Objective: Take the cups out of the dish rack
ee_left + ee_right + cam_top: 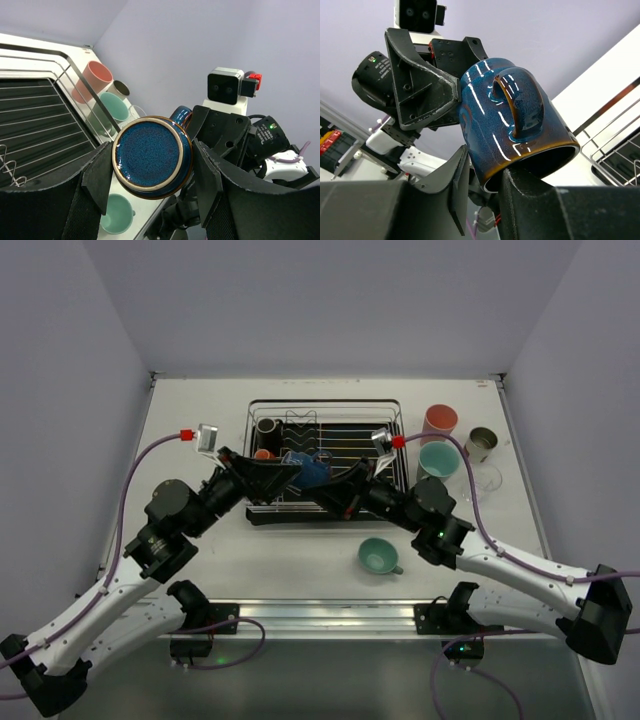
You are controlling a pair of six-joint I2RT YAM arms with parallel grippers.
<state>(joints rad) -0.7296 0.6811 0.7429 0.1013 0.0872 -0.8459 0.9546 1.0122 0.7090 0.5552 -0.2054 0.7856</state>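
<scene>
Both arms meet over the rectangular silver wire dish rack on its black tray [325,403], which stands at the middle of the white surface [200,540].

- Glossy dark-blue glazed mug with a brown rim [312,470]: held in the air above the near part of the rack, tipped on its side, between the two claws.
- Left claw [152,165]: pinching the blue mug [152,157] across its body. One black finger [102,172] lies on each flank, and the mug's round base faces the left wrist camera.
- Right claw [485,177]: fingers straddle the wall of the blue mug [515,125] at its rim, one finger [461,172] outside and the other at the mouth. Both lie against it, so it reads as pinching the rim. The handle faces up toward the right wrist camera.
- In the rack: a black cylindrical cup [267,427] at the far left corner, with a small orange cup [262,454] just nearer.
- On the surface right of the rack:
  - a pink tumbler [439,420];
  - a mint-green mug [438,458] just nearer than the tumbler;
  - a shiny metal cup [481,444];
  - a clear glass [485,478].
- A second mint-green mug with a handle [378,556]: upright on the surface in front of the rack, near the right arm.
</scene>
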